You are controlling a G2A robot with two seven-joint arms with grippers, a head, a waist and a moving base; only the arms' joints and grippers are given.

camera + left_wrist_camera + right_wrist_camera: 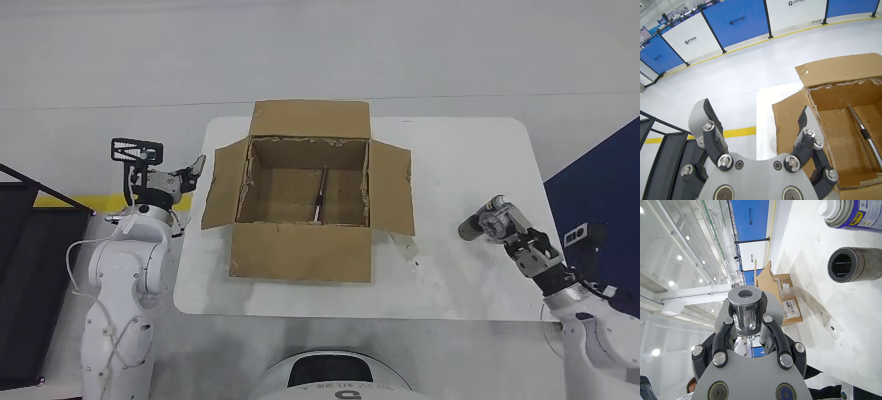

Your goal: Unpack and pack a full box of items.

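The cardboard box is sitting open on the left half of the desk, all four flaps folded outward, the rear flap reaching toward the far edge and the left flap hanging near the left edge. Inside, a metal rod with a black grip is lying flat on the box floor, near the middle. A strip of clear tape is trailing from the box's right side onto the desk top. The right gripper is hovering near the desk's right edge, well apart from the box, its fingers clamping a slotted metal cylinder. On the desk surface beside it, a hollow steel sleeve and a spray can are lying on their sides. The left gripper is hanging just off the desk's left edge, beside the left flap, its fingers spread wide and holding nothing.
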